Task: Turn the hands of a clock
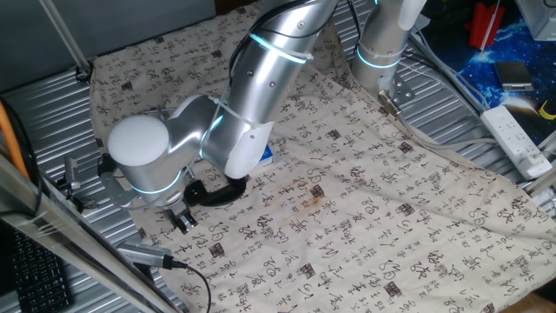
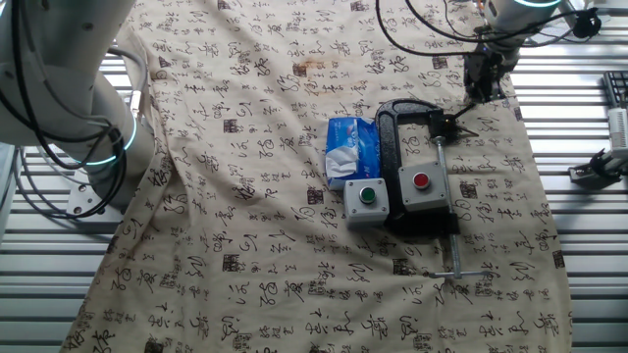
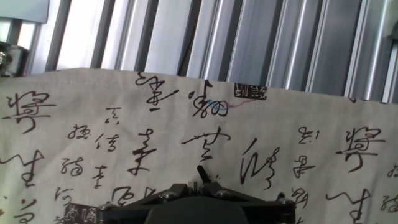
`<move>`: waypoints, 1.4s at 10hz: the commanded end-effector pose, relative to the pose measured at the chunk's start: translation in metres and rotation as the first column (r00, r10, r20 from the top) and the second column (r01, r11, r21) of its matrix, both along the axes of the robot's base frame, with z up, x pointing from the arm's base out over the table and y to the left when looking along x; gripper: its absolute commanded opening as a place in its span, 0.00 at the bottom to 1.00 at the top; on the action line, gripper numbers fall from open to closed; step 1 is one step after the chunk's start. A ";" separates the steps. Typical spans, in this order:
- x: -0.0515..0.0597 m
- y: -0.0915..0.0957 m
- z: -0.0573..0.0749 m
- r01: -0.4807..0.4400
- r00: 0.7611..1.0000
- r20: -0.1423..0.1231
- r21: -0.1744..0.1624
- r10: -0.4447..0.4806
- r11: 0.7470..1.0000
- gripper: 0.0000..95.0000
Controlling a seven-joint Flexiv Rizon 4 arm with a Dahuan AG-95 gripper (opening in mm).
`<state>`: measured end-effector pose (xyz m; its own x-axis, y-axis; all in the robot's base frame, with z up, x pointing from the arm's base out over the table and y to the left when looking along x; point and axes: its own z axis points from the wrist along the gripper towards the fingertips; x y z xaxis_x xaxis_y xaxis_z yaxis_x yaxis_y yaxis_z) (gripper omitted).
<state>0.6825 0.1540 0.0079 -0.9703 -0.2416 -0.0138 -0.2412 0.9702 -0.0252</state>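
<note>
The clock (image 2: 444, 125) is a small black device held in the jaw of a black C-clamp (image 2: 390, 132) on the patterned cloth. Its thin black hands (image 2: 463, 127) point from the hub towards the cloth's edge. My gripper (image 2: 478, 90) hangs low over the cloth just beyond the hub, near the tips of the hands. In the hand view the gripper (image 3: 200, 184) has its fingers drawn together, and one thin black pointer tip (image 3: 201, 172) shows right at them. I cannot tell whether they touch it. In one fixed view the gripper (image 1: 182, 221) is beside the clamp (image 1: 221, 193).
A grey box with a green button (image 2: 365, 203) and one with a red button (image 2: 423, 188) sit by the clamp. A blue-and-white carton (image 2: 351, 149) lies beside them. The clamp's silver rod (image 2: 447, 211) runs toward the near edge. The cloth's edge and ribbed metal table (image 3: 249, 43) are just beyond the gripper.
</note>
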 end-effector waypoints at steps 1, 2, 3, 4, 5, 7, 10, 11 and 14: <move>0.001 0.000 0.000 -0.003 1.000 -0.001 -0.001 0.003 1.000 0.00; 0.003 -0.001 0.000 -0.008 1.000 -0.001 -0.002 0.008 1.000 0.00; 0.005 -0.002 0.000 -0.013 1.000 -0.002 -0.002 0.013 1.000 0.00; 0.007 -0.004 0.001 -0.016 1.000 -0.003 -0.002 0.016 1.000 0.00; 0.008 -0.005 0.002 -0.020 1.000 -0.004 -0.002 0.020 1.000 0.00; 0.010 -0.008 0.003 -0.027 1.000 -0.005 -0.002 0.027 1.000 0.00; 0.012 -0.016 0.003 -0.045 0.999 -0.005 0.000 0.045 0.999 0.00; 0.012 -0.018 0.003 -0.048 0.999 -0.005 -0.001 0.048 0.999 0.00; 0.012 -0.022 0.001 -0.058 0.998 -0.005 -0.001 0.058 0.998 0.00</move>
<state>0.6948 0.1309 0.0090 -0.9545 -0.2981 -0.0085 -0.2978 0.9543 -0.0255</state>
